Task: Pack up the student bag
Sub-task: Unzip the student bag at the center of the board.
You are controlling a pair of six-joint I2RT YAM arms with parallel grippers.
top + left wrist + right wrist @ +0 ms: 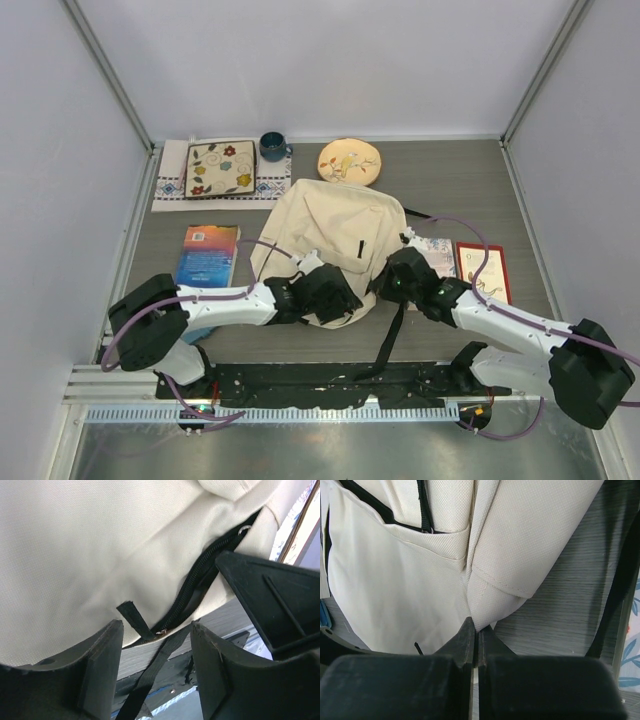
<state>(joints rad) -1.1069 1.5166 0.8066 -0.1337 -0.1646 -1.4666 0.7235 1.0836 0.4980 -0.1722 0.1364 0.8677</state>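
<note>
Cream fabric student bag (330, 235) flat on desk (470, 190) middle | right gripper (474, 630) clenched on its near fold | left gripper (155, 630) released around zipper tab (134, 621) — advice: pinch tab only, pull along teeth, keep cloth taut
</note>
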